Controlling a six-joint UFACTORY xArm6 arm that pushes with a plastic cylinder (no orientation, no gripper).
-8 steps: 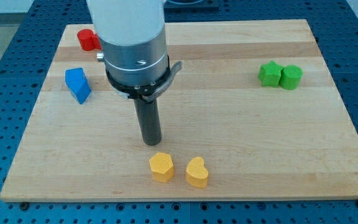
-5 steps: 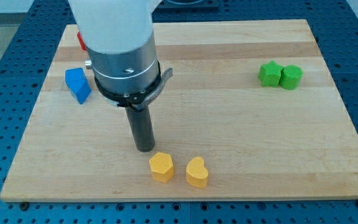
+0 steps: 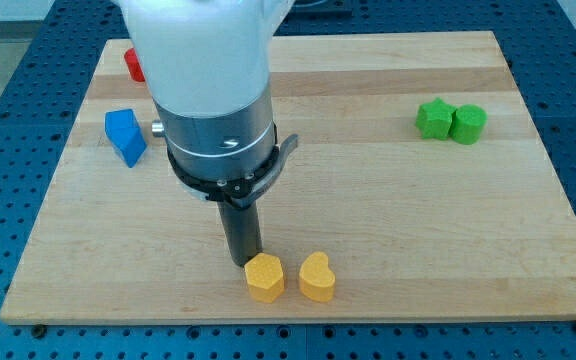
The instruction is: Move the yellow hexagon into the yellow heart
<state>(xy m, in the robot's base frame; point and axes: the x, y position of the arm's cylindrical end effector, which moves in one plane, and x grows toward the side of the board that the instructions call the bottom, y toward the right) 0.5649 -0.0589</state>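
The yellow hexagon [image 3: 265, 278] lies near the view's bottom edge of the wooden board. The yellow heart [image 3: 317, 278] lies just to its right, with a narrow gap between them. My tip [image 3: 243, 262] stands right against the hexagon's upper left side, touching it or nearly so. The arm's large grey and white body rises above the rod and hides part of the board's upper left.
A blue block [image 3: 125, 136] lies at the view's left. A red block [image 3: 134, 65] shows partly behind the arm at the top left. A green star [image 3: 433, 118] and a green round block [image 3: 468, 124] touch each other at the right. The board's bottom edge [image 3: 288, 318] is close to the yellow blocks.
My tip moved level toward the view's bottom edge and slightly right to the hexagon. The hexagon shifted a little to the right and down, closer to the heart. The heart has not moved.
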